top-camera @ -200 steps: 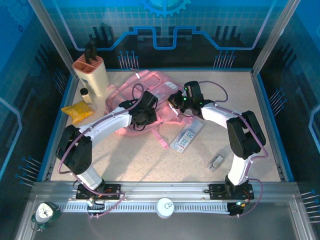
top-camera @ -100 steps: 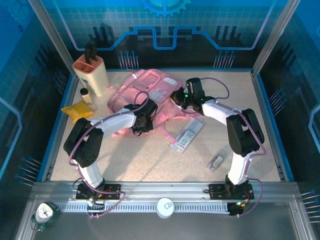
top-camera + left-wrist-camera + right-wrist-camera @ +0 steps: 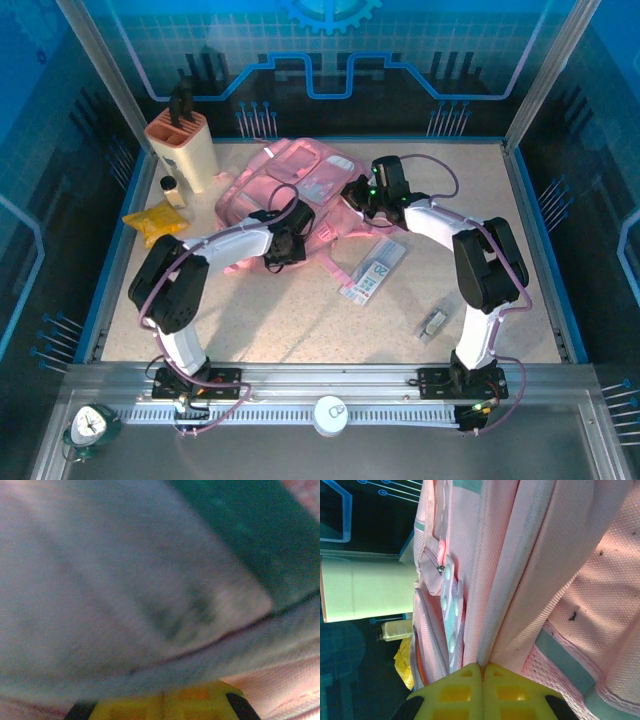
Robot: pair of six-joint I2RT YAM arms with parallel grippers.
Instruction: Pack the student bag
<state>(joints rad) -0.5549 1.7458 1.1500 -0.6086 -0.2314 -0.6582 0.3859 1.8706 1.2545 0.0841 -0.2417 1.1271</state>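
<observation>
Nearest the arm bases, a small grey piece [image 3: 433,323] lay alone on the tabletop [image 3: 300,320]. A flat packet [image 3: 373,270] lay further in, just beside a pink strap.

Beyond them the bag [image 3: 300,180] [image 3: 560,555] lay flat across the middle and far tabletop, with both arms reaching to it. The left end effector [image 3: 279,252] [image 3: 161,702] was pressed against the bag's near edge. Its wrist view was a blur of fabric, so I cannot tell whether it was gripping or only pushing. The right end effector [image 3: 353,197] [image 3: 482,672] was at the bag's right side, its fingers closed together on a fold of pink fabric.

Further left, a yellow pouch [image 3: 153,222], a bottle [image 3: 172,190] and a cream block [image 3: 182,150] stood outside the bag.

The step in hand looked like getting the bag open, with nothing visibly packed yet. The next move probably called for the right pinch to lift its fold and make a mouth. The left arm would then have to either take a firm hold opposite or let go to fetch the packet, the closest loose item.
</observation>
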